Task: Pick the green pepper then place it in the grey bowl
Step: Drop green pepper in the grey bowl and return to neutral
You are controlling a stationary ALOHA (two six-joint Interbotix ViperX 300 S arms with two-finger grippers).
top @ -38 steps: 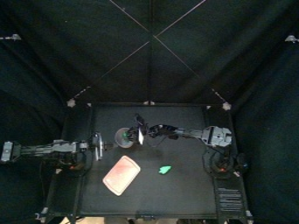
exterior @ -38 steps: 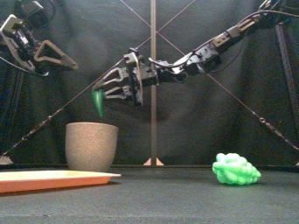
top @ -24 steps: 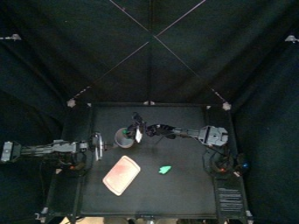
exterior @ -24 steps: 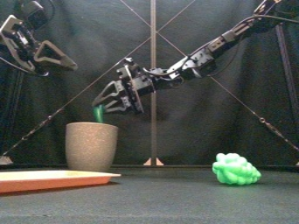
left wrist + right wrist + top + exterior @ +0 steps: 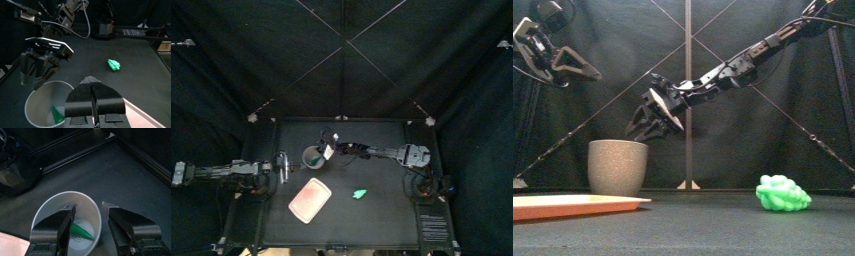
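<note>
A moment ago the right jaws held the green pepper (image 5: pixel 83 230) up in the air. Now they are spread wide and empty, and the pepper lies inside the grey bowl (image 5: pixel 617 165), right under them. So the job looks done. The left jaws seem pressed together with nothing in them, but that view is dark. A bumpy green toy (image 5: pixel 783 193) sits on the desk, far from both
</note>
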